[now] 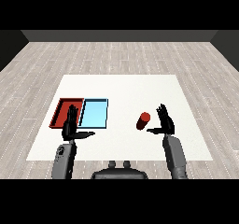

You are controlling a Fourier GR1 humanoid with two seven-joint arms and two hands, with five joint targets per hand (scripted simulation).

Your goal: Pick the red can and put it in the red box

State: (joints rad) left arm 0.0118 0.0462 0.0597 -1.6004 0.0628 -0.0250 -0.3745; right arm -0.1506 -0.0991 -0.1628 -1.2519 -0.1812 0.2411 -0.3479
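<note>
Red marks both ends of this job: a red can [143, 121] standing upright on the white table [121, 87] right of centre, and a red tray [59, 111] at the left, touching a light blue tray [94, 114] that sits between it and the can. The right hand [165, 122] stands just beside the can on its right, fingers straight and spread upward, thumb reaching toward the can's lower end, so it is open and holds nothing. The left hand [71, 126] hovers by the near edge of the red tray, also open with straight fingers and thumb stuck out to the side. Nothing has been picked up yet; the reach for the can looks like the step in hand. A can of this sort is probably light and stiff, with a smooth round wall that may roll or slip when nudged from one side. The safest hold would be around the middle of its body, fingers on one side and thumb opposite, closing squarely across it.
</note>
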